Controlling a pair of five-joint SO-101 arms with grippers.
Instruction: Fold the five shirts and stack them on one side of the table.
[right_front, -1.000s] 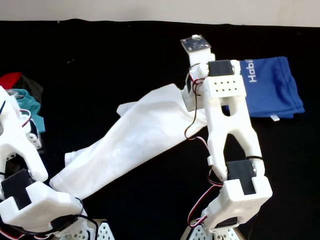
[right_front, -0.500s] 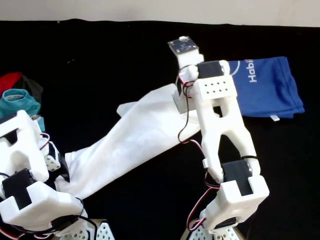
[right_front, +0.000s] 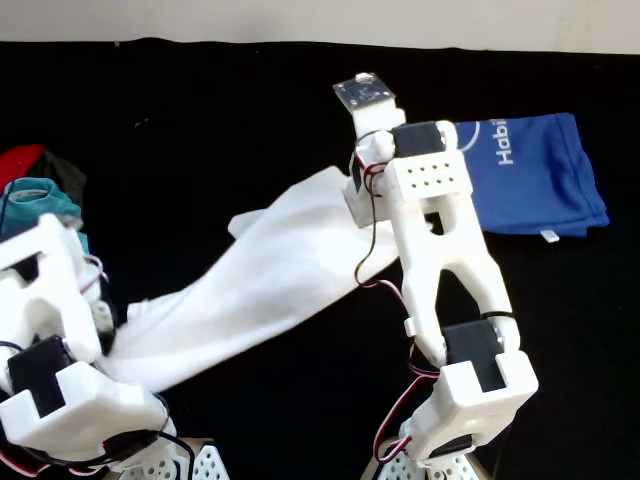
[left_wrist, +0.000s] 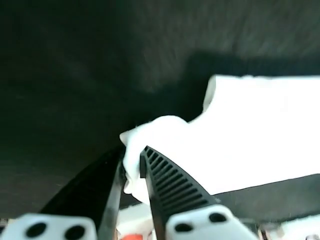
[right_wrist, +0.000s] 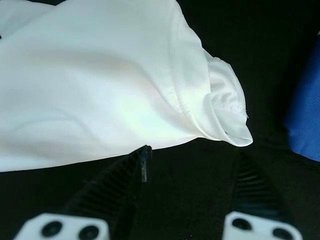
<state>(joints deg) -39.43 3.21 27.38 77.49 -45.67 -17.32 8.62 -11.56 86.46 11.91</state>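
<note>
Black tabletop. White shirt: one corner pinched in left gripper, jaws closed on the cloth; bunched far end just ahead of right gripper, jaws spread wide, holding nothing. Folded blue shirt: just beyond right gripper.
</note>
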